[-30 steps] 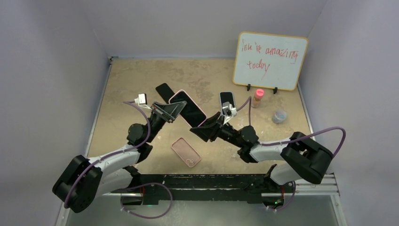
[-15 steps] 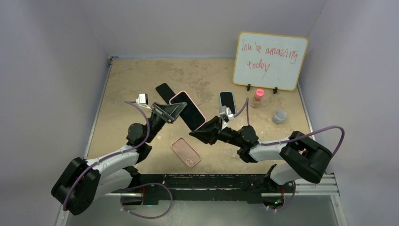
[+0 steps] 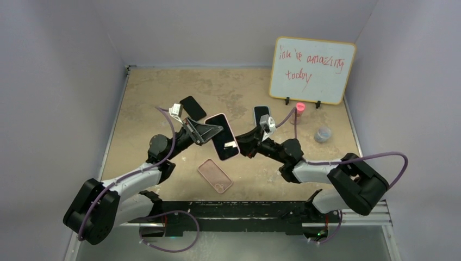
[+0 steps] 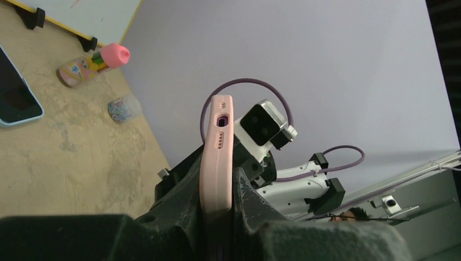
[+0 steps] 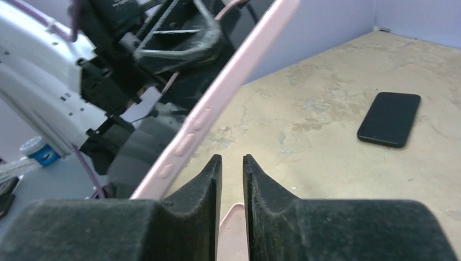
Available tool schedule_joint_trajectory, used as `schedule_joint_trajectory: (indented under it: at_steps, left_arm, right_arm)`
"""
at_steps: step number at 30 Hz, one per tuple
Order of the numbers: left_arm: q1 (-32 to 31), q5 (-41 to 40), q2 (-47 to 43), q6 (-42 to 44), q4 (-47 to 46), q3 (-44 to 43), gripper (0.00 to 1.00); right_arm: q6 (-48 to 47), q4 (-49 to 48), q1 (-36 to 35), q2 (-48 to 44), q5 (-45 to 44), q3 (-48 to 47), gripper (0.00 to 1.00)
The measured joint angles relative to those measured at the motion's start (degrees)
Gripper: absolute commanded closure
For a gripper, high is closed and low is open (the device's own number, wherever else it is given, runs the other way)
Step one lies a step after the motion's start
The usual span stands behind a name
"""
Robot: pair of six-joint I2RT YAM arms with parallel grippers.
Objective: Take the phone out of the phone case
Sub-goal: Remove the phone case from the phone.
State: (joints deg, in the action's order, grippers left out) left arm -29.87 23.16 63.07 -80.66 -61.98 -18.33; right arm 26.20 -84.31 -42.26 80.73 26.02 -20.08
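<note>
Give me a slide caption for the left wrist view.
Left gripper clamps the pink-cased phone edge-on above the table, right arm close behind.

The phone case [image 4: 216, 163] was pale pink, the phone [image 3: 223, 142] in it black-screened. The spare case [image 3: 215, 175] was dusty pink. The worktop [image 3: 147, 92] was tan with darker mottling. The whiteboard [image 3: 311, 69] was white, yellow-framed, with red handwriting. The bottle [image 3: 298, 110] had a pink cap. The cables [image 3: 375, 155] were purple.

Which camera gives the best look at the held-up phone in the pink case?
Top external: the cased phone shows nearly whole, screen visible. Left wrist shows only its port end; right wrist only its button edge.
</note>
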Motion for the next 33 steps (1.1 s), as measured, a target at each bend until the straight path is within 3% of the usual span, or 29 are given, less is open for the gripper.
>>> schedule_joint_trajectory:
  at_steps: [7,12,16,24,33]
  left_arm:
    - [6.45,11.34,1.09,1.75,2.01,-3.67,1.0]
    - [7.13,16.94,1.05,7.54,6.56,-9.16,1.0]
    - [7.26,20.52,0.85,12.66,10.62,-12.41,1.0]
    - [7.3,25.14,-0.39,21.49,18.8,-15.91,1.0]
    - [7.3,27.82,-0.46,23.12,20.55,-16.28,1.0]
  right_arm:
    - [-2.89,13.64,1.9,-10.8,6.62,0.28,0.49]
    - [-9.84,28.94,1.77,-17.73,11.56,-1.42,0.42]
    - [-12.9,35.69,1.77,-18.56,15.5,-4.98,0.41]
    - [-13.86,38.75,1.77,-17.75,19.63,-8.26,0.49]
    - [-13.9,38.8,1.77,-16.55,22.36,-10.14,0.67]
